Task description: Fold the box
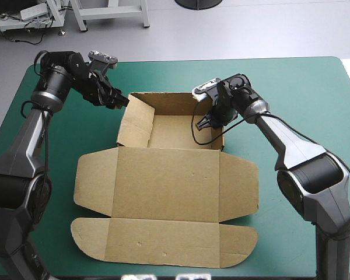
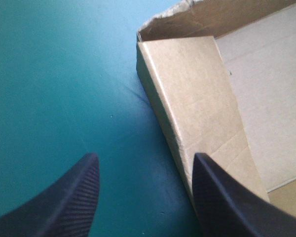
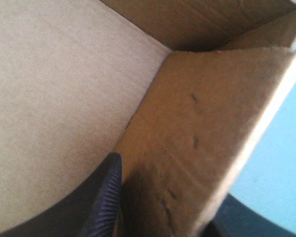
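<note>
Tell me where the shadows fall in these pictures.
High view: even light, only a thin soft shadow edging the box on the teal-green cover. Left wrist view: the cover darkens beside the box's raised wall. Right wrist view: the box's inner corner lies in shade.

Teal-green table (image 1: 291, 87), brown box (image 1: 163, 198) on it

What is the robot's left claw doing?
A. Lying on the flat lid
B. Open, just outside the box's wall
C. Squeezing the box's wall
B: the left gripper has its black fingers wide apart over the teal-green cover. The raised wall of the brown box is just ahead, and nothing is clamped between the fingers.
</note>
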`<action>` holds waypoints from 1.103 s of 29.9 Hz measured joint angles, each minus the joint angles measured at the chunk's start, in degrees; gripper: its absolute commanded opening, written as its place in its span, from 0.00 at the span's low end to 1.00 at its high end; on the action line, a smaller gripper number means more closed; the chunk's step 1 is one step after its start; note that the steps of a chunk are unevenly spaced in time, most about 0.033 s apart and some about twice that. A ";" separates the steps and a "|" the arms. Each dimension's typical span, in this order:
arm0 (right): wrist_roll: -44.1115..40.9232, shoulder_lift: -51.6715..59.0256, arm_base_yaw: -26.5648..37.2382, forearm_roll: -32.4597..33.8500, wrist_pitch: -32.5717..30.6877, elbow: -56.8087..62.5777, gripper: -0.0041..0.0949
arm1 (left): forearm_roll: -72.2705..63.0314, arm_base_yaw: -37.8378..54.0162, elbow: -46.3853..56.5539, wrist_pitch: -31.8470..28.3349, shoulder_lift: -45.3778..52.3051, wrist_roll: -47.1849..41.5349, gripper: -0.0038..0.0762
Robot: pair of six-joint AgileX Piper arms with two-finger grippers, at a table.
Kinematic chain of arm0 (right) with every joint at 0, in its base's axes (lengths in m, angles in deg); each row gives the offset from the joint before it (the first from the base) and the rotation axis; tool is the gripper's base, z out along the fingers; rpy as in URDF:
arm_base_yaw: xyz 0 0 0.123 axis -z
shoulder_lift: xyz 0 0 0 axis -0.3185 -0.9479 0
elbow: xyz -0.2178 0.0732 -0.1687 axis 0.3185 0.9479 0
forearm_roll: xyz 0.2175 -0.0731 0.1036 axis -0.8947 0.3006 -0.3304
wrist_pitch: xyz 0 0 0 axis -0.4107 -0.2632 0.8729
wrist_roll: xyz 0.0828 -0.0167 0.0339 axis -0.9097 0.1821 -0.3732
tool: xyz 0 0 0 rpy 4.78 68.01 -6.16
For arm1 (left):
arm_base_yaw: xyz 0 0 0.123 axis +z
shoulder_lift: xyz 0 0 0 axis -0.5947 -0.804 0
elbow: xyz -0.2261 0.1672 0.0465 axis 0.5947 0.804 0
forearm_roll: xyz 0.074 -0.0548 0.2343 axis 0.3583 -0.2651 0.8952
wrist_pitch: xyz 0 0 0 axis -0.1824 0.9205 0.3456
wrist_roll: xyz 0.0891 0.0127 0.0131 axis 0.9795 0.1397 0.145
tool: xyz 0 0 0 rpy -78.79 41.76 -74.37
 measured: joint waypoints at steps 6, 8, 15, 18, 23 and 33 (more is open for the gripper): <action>-0.06 -0.38 0.12 0.61 -1.67 -2.23 0.39 | 0.00 0.00 -0.43 0.40 6.64 -2.78 0.56; 0.00 -0.61 0.12 0.73 -2.20 -3.65 0.40 | 0.00 0.00 -0.43 0.47 10.02 -3.04 0.56; 0.15 -0.67 0.12 1.04 -6.27 -10.00 0.40 | 1.27 0.00 -1.01 0.53 20.67 -3.17 0.56; -0.48 -0.67 0.12 1.04 -8.01 -12.39 0.40 | 2.01 0.00 -1.01 0.53 22.78 -3.17 0.56; -1.46 -0.67 0.12 1.30 -9.60 -15.69 0.39 | 2.54 0.00 -1.01 0.59 24.28 -3.17 0.56; -2.23 4.03 0.12 1.47 -9.84 -18.53 0.39 | 1.52 0.00 -1.01 0.59 33.41 -3.17 0.52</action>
